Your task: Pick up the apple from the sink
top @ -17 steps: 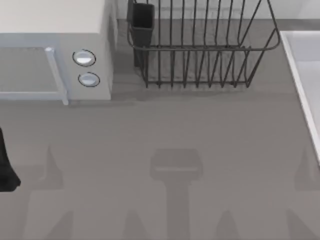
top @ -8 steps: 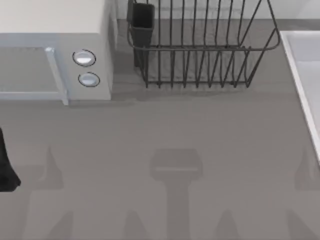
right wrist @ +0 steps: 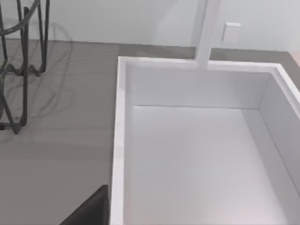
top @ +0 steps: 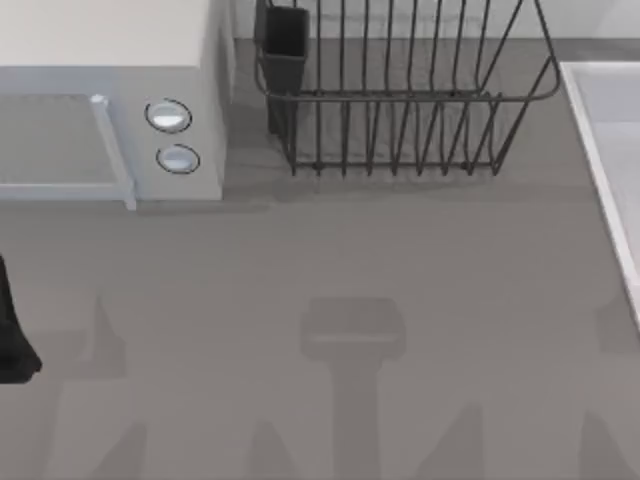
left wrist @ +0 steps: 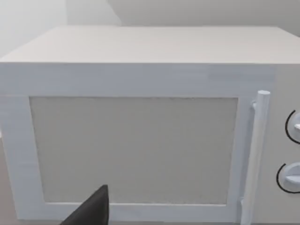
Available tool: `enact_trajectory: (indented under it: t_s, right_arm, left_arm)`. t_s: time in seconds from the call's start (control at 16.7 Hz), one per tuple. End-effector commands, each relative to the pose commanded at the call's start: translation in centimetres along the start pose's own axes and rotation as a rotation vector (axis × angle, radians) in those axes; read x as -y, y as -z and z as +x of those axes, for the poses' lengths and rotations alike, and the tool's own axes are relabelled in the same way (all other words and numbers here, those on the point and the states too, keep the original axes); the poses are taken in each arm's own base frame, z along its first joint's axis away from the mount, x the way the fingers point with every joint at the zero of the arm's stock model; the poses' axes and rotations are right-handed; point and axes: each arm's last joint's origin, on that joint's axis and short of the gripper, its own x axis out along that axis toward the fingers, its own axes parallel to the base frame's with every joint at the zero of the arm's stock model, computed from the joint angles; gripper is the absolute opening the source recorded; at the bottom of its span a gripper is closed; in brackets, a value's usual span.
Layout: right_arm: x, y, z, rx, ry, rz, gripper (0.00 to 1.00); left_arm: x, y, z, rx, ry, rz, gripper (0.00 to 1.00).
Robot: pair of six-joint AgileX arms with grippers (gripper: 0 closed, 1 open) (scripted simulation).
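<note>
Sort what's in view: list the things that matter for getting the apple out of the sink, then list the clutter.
Job:
- sink, at the table's right edge in the top view; the stretch of basin seen from the right wrist holds no apple
- right arm's finger, near the sink rim
- left arm, at the table's left edge

Clutter:
- microwave
- wire rack
- dark cup in the rack

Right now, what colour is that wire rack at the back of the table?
The wire rack is dark grey, nearly black, seen best in the top view.
</note>
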Motion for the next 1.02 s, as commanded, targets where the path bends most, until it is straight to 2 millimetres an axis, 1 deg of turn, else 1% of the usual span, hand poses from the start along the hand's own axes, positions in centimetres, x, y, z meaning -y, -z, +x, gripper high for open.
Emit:
enact_trajectory:
  t_s: [0.12,0.24,0.36,0.48,0.6,0.78,0.9,1.02]
  right_arm:
    - [0.7,-2.1,1.3,-0.147,0.02,-0.024,1.0]
    - [1.6,-4.1,3.5,-0.312,0.033,-0.042,1.0]
    - [2.8,-5.6,6.4,-0.485,0.037,-0.054,1.0]
    - [4.2,-6.2,9.9,-0.659,0.029,-0.058,1.0]
    - [5.8,-6.0,13.6,-0.825,0.01,-0.053,1.0]
    - [8.2,-4.3,18.5,-1.041,-0.031,-0.034,1.0]
    - [9.5,-2.8,21.0,-1.15,-0.059,-0.019,1.0]
    - [10.5,-1.6,22.8,-1.227,-0.083,-0.005,1.0]
  left_arm:
    - [0.0,0.0,0.0,0.0,0.0,0.0,1.0]
    - [0.0,0.0,0.0,0.0,0.0,0.0,1.0]
    - [0.0,0.0,0.0,0.0,0.0,0.0,1.0]
    - [0.0,0.0,0.0,0.0,0.0,0.0,1.0]
    - [0.0,0.0,0.0,0.0,0.0,0.0,1.0]
    - [0.0,0.0,0.0,0.0,0.0,0.0,1.0]
    - [0.0,0.0,0.0,0.0,0.0,0.0,1.0]
    - [0.0,0.0,0.0,0.0,0.0,0.0,1.0]
